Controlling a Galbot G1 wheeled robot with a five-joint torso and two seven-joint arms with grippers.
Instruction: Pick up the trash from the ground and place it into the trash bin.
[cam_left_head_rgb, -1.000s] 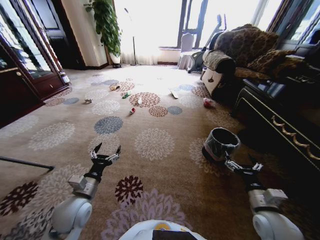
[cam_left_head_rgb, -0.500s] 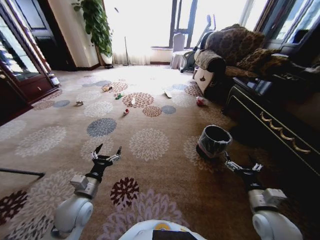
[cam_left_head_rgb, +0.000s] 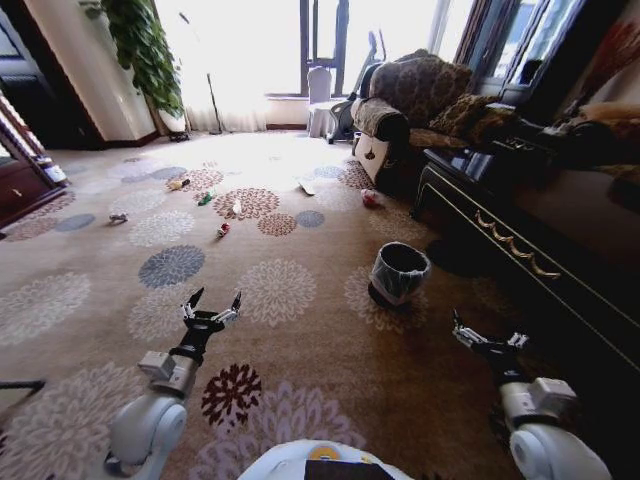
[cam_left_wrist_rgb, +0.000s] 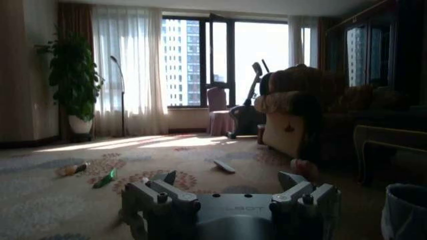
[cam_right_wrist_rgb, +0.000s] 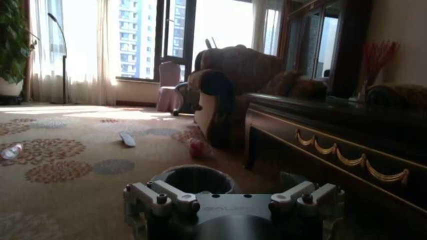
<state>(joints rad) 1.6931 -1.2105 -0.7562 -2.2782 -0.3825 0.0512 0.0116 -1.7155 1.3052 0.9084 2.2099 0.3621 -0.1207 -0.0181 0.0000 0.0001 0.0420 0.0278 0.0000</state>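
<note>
Standing upright on the patterned carpet (cam_left_head_rgb: 300, 300), the trash bin (cam_left_head_rgb: 398, 272) is a small round dark bucket with a translucent grey bag liner puckered around its rim; it sits ahead and right of centre, near a dark cabinet with gold trim (cam_left_head_rgb: 500, 245) and just ahead of the right gripper (cam_left_head_rgb: 489, 340), whose fingers are spread with nothing between them. Trash lies well beyond it on the floral medallions: a red-and-white wad (cam_left_head_rgb: 371, 198) near the sofa (cam_left_head_rgb: 410, 100), a pale flat strip (cam_left_head_rgb: 306, 186), a small can (cam_left_head_rgb: 223, 229), a green packet (cam_left_head_rgb: 205, 198), another piece (cam_left_head_rgb: 179, 184) farther left. Left gripper (cam_left_head_rgb: 211, 310) is held level well above the carpet, fingers apart, holding nothing. Room: beige carpet with grey, brown and white flower rounds, bright windows at the back, a potted plant (cam_left_head_rgb: 140, 45) at left. Against half a second ago the whole head view has swung: bin, litter and sofa all sit farther left in frame, the camera's shift and no move of the things; both arms hold the same pose.
</note>
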